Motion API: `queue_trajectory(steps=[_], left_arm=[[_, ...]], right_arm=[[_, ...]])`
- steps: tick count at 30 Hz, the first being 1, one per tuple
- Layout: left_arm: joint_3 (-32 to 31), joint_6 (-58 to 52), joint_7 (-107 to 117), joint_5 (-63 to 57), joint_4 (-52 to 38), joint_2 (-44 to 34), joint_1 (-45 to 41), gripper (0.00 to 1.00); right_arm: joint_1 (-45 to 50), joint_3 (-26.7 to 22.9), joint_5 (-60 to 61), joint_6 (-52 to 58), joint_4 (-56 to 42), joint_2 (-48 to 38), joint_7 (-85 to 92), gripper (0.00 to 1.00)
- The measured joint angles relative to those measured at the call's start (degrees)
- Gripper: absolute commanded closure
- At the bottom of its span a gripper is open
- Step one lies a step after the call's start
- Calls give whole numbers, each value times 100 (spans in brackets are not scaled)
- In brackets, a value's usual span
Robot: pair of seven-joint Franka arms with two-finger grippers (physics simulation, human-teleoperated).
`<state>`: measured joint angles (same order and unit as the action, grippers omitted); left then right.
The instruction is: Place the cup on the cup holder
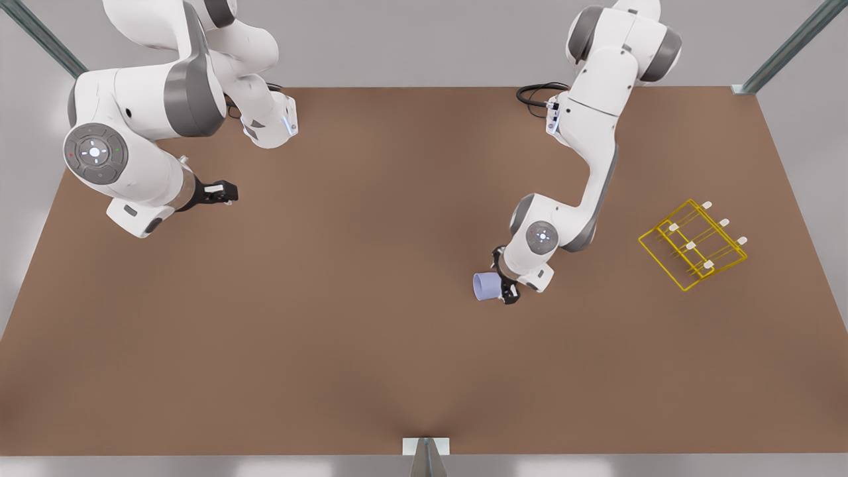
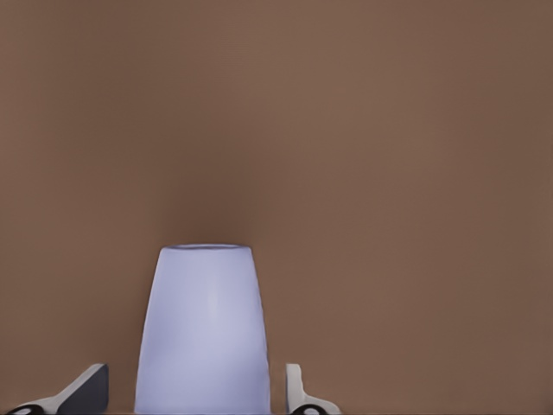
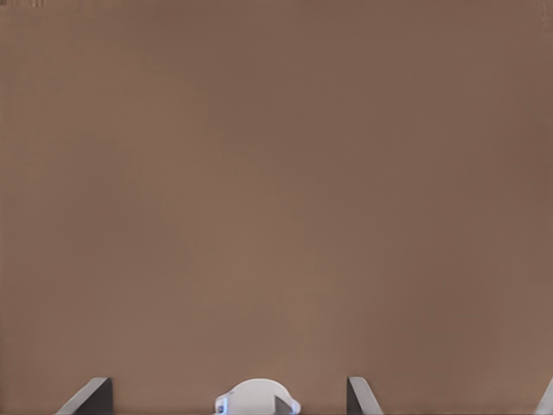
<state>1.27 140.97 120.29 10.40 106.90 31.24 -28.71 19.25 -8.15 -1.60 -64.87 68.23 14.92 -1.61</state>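
1. While one lavender cup (image 1: 487, 286) lies on its side on the brown table (image 1: 344, 344), the left gripper (image 1: 505, 286) straddles it, fingers (image 2: 298, 391) set a little off its sides, not pinching.
2. One yellow wire cup holder (image 1: 692, 245) stands well apart, toward the front view's right, with six white-tipped pegs countable.
3. Waiting at the front view's left, the right gripper (image 1: 222, 192) holds nothing, fingers (image 3: 361, 396) spread wide.

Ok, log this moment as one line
left gripper: around cup, fingers apart | right gripper: waiting, open | holder: empty
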Motion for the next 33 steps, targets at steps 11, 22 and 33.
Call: queue_trajectory(steps=[11,22,33], left_arm=[[-22,237,400,6,6,217,7,0],[-115,288,599,-2,0,550,-10,0],[-160,314,698,18,-16,616,19,12]], right_arm=[[44,0,-1,6,1,9,-266,0],[89,0,5,7,9,17,-403,0],[88,0,8,7,10,27,-474,0]])
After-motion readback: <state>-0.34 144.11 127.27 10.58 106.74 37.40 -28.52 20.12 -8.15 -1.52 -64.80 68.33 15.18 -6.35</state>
